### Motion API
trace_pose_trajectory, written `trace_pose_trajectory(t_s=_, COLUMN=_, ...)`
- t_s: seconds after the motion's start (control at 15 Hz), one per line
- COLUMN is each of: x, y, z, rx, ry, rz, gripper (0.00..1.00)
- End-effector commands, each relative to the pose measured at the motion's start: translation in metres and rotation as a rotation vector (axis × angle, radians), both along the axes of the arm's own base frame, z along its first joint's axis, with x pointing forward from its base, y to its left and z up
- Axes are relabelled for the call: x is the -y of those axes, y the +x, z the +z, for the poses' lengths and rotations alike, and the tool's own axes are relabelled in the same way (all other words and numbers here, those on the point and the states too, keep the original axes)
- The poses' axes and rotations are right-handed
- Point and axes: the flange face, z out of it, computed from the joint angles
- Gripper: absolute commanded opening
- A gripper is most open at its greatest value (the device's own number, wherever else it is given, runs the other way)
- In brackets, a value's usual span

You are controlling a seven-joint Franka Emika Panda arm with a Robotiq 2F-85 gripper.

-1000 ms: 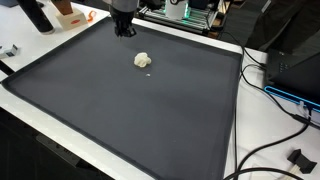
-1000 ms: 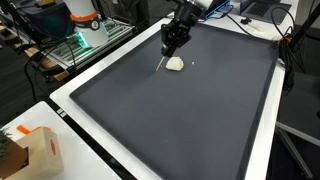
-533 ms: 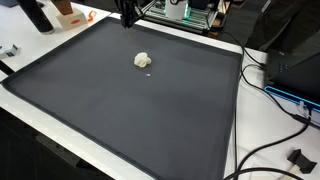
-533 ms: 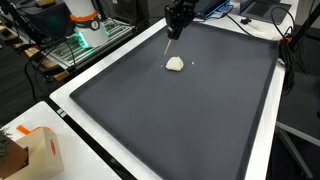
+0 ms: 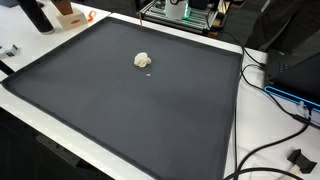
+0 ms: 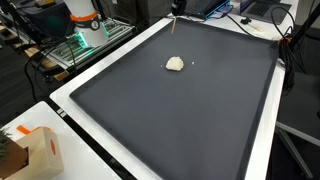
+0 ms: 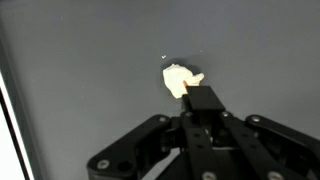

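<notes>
Pincer (image 7: 203, 104) over pale lump (image 7: 177, 80) (dark mat (image 7: 80, 60))

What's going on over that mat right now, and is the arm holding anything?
The gripper hangs high above the black mat, almost out of frame in both exterior views. Its fingers look pressed together, seemingly on a thin stick that dangles below it. A small white lump lies alone on the mat with nothing touching it, and in the wrist view it sits just past the fingertips.
</notes>
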Motion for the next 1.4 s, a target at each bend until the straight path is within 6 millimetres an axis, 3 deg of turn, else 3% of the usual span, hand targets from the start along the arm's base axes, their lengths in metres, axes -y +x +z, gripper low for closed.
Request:
trace_pose_trajectory(t_s=0.0, x=0.001, y=-0.018, z=0.018, rx=0.002, ry=0.087, rz=0.035, gripper=0.03)
trace_pose_trajectory(t_s=0.27, x=0.001, y=-0.024, z=0.031, rx=0.016, ry=0.143, rz=0.066, gripper=0.03)
trace_pose_trajectory(t_s=0.33, x=-0.001, y=-0.012, z=0.026, rx=0.027, ry=0.100, rz=0.049, gripper=0.13)
trace_pose_trajectory(t_s=0.8, x=-0.001, y=-0.015, z=0.031, rx=0.030, ry=0.116, rz=0.062, gripper=0.13)
trace_pose_trajectory(t_s=0.87, x=-0.001, y=-0.015, z=0.031, rx=0.030, ry=0.116, rz=0.062, gripper=0.03)
trace_pose_trajectory(t_s=1.33, x=0.010, y=0.006, z=-0.019, rx=0.092, ry=0.105, rz=0.097, gripper=0.03)
